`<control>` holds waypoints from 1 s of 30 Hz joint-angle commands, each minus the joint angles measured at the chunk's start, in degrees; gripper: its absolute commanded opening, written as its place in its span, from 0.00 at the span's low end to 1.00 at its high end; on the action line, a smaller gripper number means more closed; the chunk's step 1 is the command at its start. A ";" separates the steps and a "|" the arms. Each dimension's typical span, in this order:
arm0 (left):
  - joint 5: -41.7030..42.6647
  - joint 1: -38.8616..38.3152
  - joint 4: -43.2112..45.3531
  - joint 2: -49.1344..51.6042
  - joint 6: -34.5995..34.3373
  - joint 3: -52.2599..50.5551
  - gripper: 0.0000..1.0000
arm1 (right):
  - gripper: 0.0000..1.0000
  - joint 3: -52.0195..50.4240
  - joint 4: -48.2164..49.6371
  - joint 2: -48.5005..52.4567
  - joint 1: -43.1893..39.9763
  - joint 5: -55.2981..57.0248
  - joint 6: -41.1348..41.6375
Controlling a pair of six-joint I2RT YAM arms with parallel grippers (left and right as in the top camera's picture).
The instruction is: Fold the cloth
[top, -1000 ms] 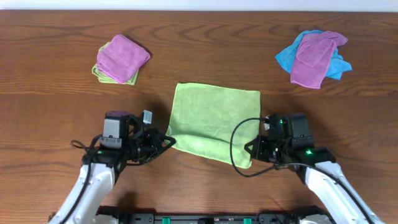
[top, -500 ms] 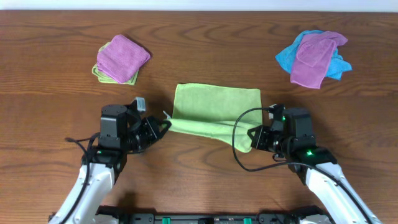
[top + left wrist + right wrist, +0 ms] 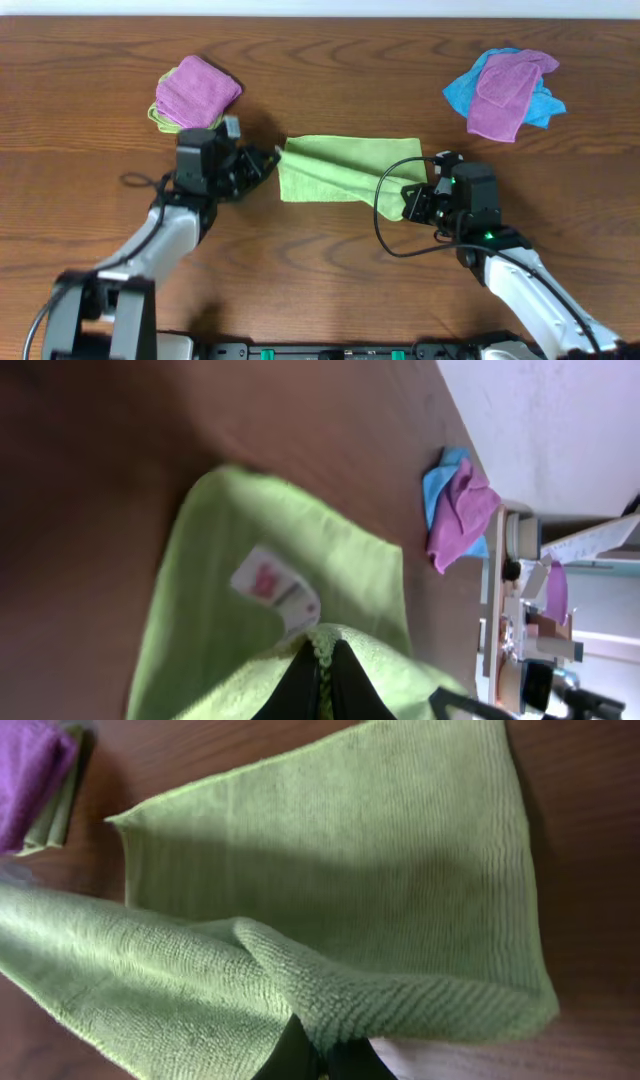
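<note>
The lime-green cloth [image 3: 345,168] lies at the table's middle, folded over into a narrow band. My left gripper [image 3: 270,158] is shut on its left near corner, carried up to the far left corner. In the left wrist view the hem sits pinched between the fingers [image 3: 322,680] and the white tag [image 3: 276,590] shows on the cloth [image 3: 220,610]. My right gripper [image 3: 408,197] is shut on the right near corner, lower than the left. In the right wrist view the cloth [image 3: 330,870] drapes over the fingers [image 3: 325,1060].
A purple cloth [image 3: 195,90] lies on a green one at the back left. A bright blue cloth [image 3: 462,92] with a purple cloth [image 3: 505,90] on it lies at the back right. A black cable [image 3: 385,215] loops beside the right gripper.
Both grippers have carried the cloth's near edge away from me over the far half. The left gripper has gone further and reached the far edge. The visible cloth has shrunk to a narrow band.
</note>
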 commanded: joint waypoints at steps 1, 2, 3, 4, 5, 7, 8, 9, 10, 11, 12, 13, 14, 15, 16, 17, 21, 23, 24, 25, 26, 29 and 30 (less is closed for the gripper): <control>-1.68 -0.96 0.09 4.09 1.97 5.46 0.06 | 0.01 1.14 1.40 1.66 -0.81 4.07 0.83; -1.66 -1.14 0.09 5.14 2.27 6.51 0.06 | 0.01 1.49 1.81 2.08 -0.98 4.66 0.83; -1.66 -1.29 0.09 6.40 2.71 7.72 0.06 | 0.01 2.01 2.25 2.71 -1.36 5.33 0.81; -1.73 -1.31 0.09 7.13 2.71 8.37 0.06 | 0.01 2.38 2.47 3.13 -1.57 5.53 0.76; -1.97 -1.31 0.09 8.00 2.73 9.09 0.06 | 0.01 2.91 2.64 3.74 -1.95 5.77 0.76; -2.69 -1.31 0.09 9.40 2.75 10.12 0.06 | 0.01 4.28 3.39 5.49 -2.78 5.90 0.68; -2.89 -1.29 0.09 9.90 2.91 10.51 0.06 | 0.02 4.87 3.89 6.36 -3.10 5.88 0.35; -3.02 -1.31 0.09 10.47 3.08 10.91 0.06 | 0.01 5.60 4.33 7.32 -3.34 5.88 0.04; -3.08 -1.31 0.09 10.91 3.10 11.21 0.06 | 0.01 6.36 4.68 8.37 -3.56 5.90 -0.39; -3.15 -1.31 0.09 11.30 3.13 11.37 0.06 | 0.01 7.23 4.81 9.49 -3.69 5.90 -0.39; -3.43 -1.31 0.09 11.54 3.13 11.45 0.06 | 0.01 8.02 4.94 10.51 -3.72 5.88 -0.70; -3.72 -1.31 0.09 11.74 3.13 11.45 0.06 | 0.01 8.85 4.96 11.56 -3.69 5.88 -1.11; -4.02 -1.31 0.09 11.87 3.13 11.45 0.06 | 0.01 9.86 4.94 12.81 -3.69 5.88 -1.31; -4.37 -1.31 0.09 12.02 3.10 11.45 0.06 | 0.01 10.71 4.96 13.92 -3.69 5.86 -1.49; -4.44 -1.31 0.11 12.09 3.10 11.45 0.06 | 0.01 11.74 4.94 15.19 -3.69 5.86 -1.51; -4.52 -1.31 0.11 12.28 3.10 11.45 0.06 | 0.01 12.61 4.98 16.28 -3.69 5.86 -1.70; -4.46 -1.81 0.09 12.46 3.10 11.45 0.06 | 0.01 16.11 4.90 20.39 -3.65 5.64 -2.69; -4.26 -2.29 -0.09 12.46 3.10 11.45 0.06 | 0.01 17.27 4.70 21.62 -3.65 5.62 -2.73; -4.11 -2.60 -0.39 12.46 3.13 11.45 0.06 | 0.01 17.59 4.70 22.01 -3.65 5.64 -2.73; -4.11 -2.91 -0.85 12.46 3.15 11.45 0.06 | 0.01 17.79 4.72 22.38 -3.65 5.68 -2.75; -4.11 -3.23 -1.64 12.46 3.21 11.45 0.06 | 0.02 17.79 4.70 22.49 -3.65 5.88 -2.75; -4.22 -3.93 -4.74 12.46 4.94 11.45 0.06 | 0.12 17.79 3.87 22.60 -3.65 7.58 -3.21; -4.24 -4.04 -6.21 12.46 5.77 11.45 0.06 | 0.19 17.79 3.63 22.60 -3.65 8.28 -3.39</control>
